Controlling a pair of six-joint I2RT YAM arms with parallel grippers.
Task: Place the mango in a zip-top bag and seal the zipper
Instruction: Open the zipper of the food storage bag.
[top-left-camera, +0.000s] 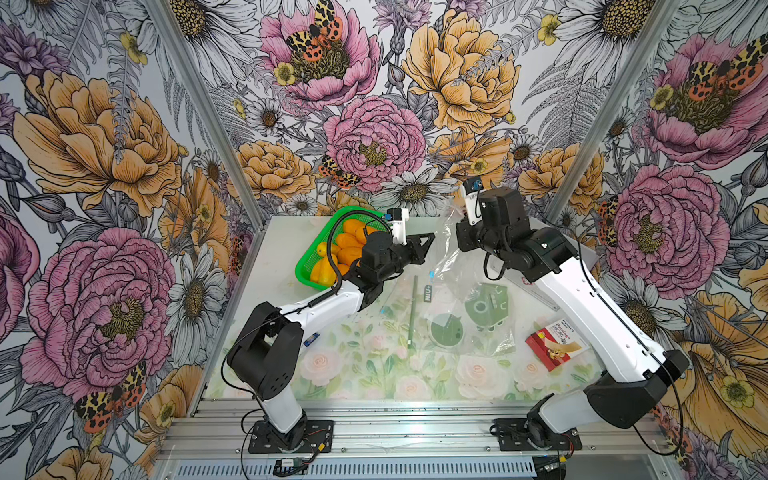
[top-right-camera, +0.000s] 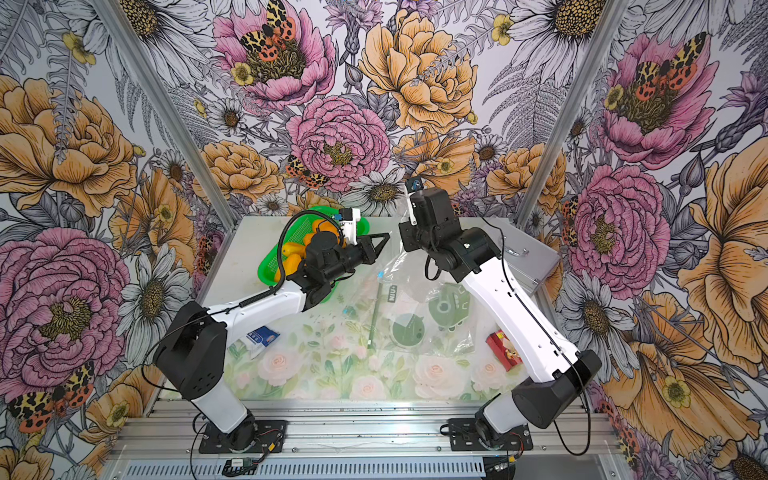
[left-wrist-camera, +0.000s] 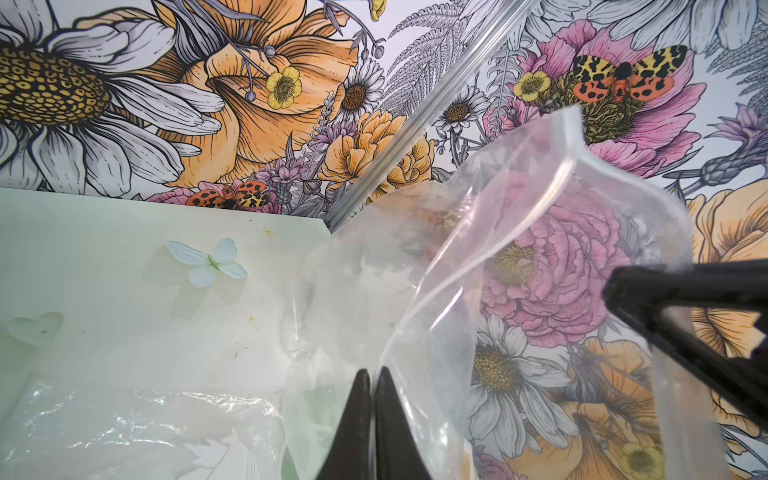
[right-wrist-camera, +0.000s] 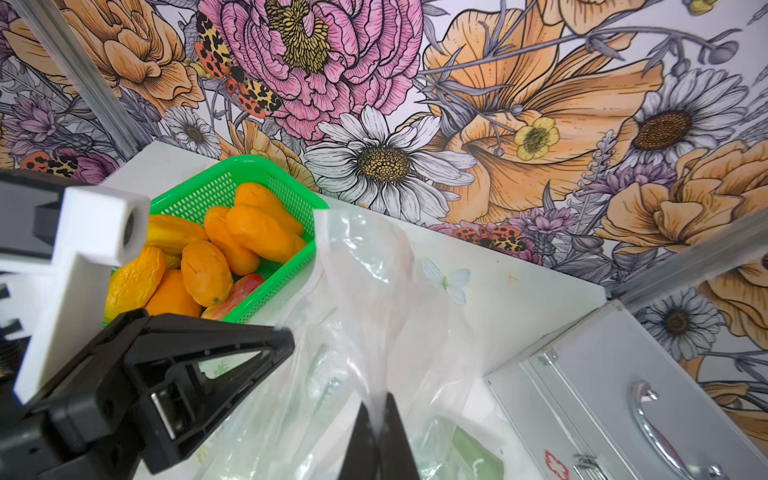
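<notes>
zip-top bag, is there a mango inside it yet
No, the zip-top bag looks empty and see-through in the right wrist view, while the mangoes lie in the green basket.

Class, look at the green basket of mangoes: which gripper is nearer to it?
Left. The left gripper sits just beside the green basket, shut on the zip-top bag at the edge nearer the basket. The right gripper pinches the bag's opposite edge, farther from the basket.

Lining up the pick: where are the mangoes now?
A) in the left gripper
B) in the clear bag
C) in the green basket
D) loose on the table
C: the mangoes lie in the green basket; the left gripper and right gripper pinch only the clear bag.
</notes>
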